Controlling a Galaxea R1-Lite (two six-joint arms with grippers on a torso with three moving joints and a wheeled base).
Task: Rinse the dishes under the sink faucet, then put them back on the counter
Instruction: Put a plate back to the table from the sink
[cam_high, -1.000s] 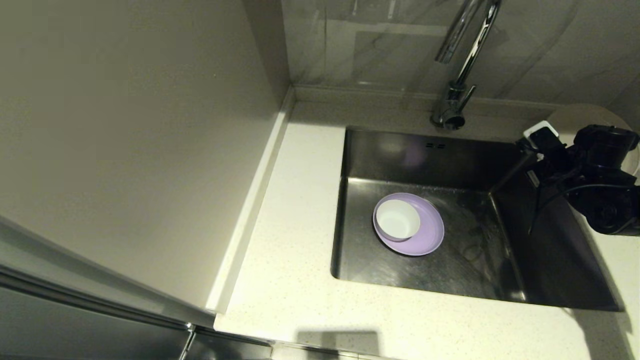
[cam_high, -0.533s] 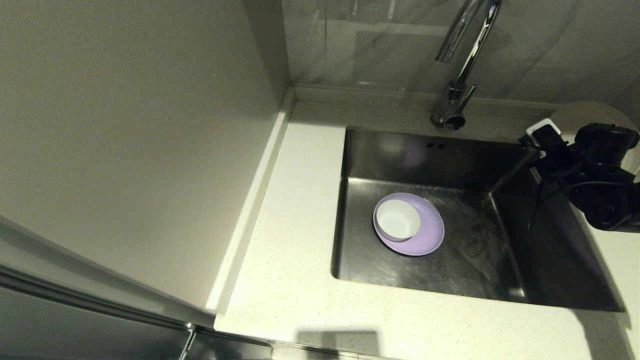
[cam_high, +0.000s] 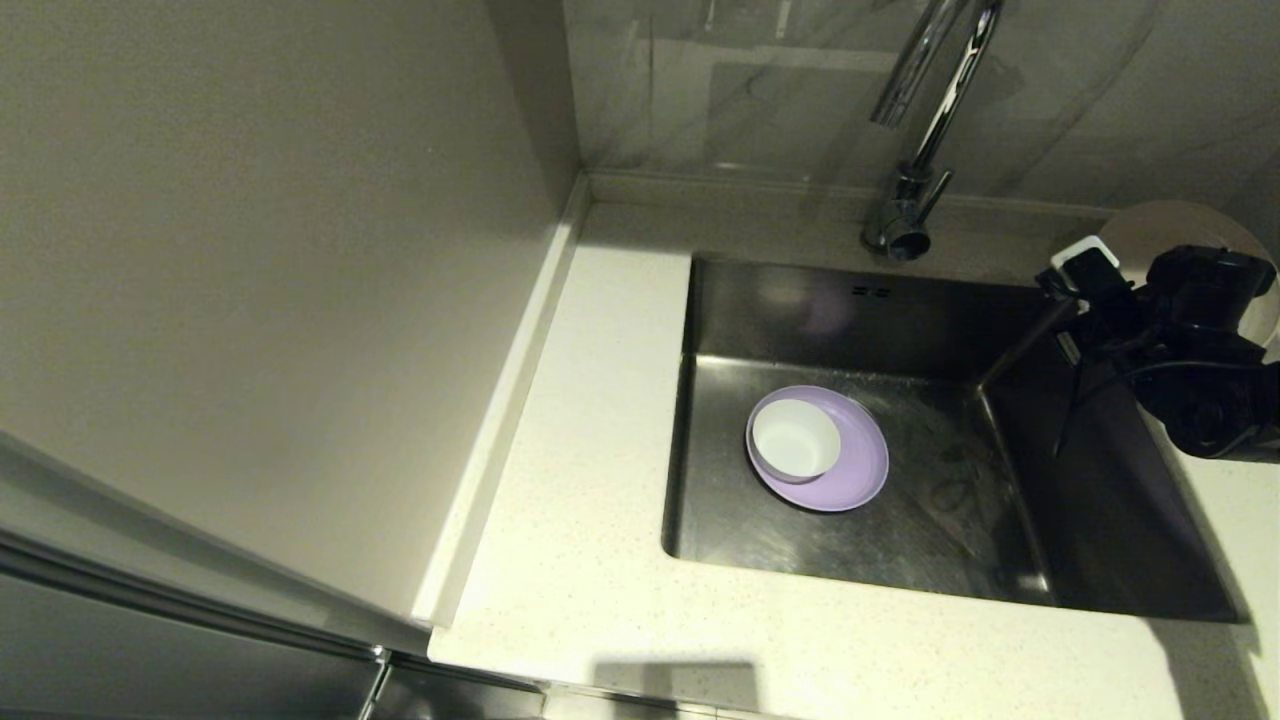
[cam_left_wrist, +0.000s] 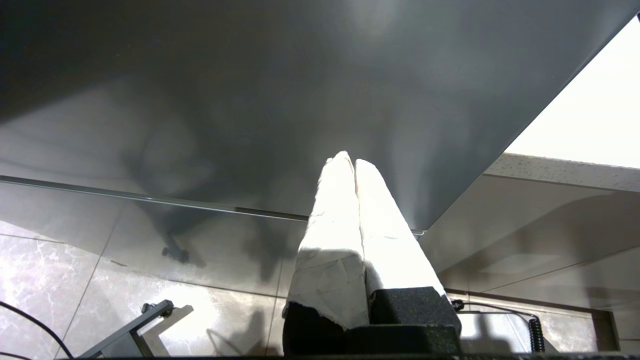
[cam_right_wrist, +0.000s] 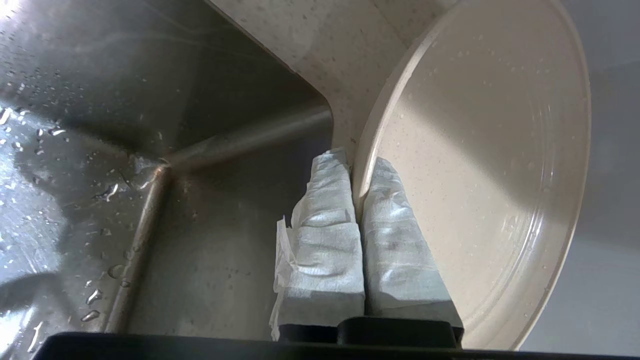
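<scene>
Right gripper (cam_right_wrist: 356, 172), fingers (cam_right_wrist: 325, 240) wrapped in pale blue cloth padding, is pinching the rim of the wide cream-beige shallow plate (cam_right_wrist: 480, 165). Plate is lying face up, water droplets clinging to its face, beside the speckled off-white stone counter (cam_right_wrist: 320, 55) corner. Wet stainless-steel sink (cam_right_wrist: 100, 150) is lying below the counter.

1. A plain matte beige side wall (cam_high: 270, 280) rises left of the grey marble-veined glossy back wall (cam_high: 780, 90); the two meet in a corner
2. Mirror-like reflections lie across that back wall
3. Below the beige wall runs a dark grey cabinet front (cam_high: 150, 650)
4. In the left wrist view, glossy grey marble-veined floor tiles (cam_left_wrist: 60, 260) lie under a dark flat panel (cam_left_wrist: 250, 90)
5. Bright light glares off those tiles; a dark shadow crosses them
</scene>
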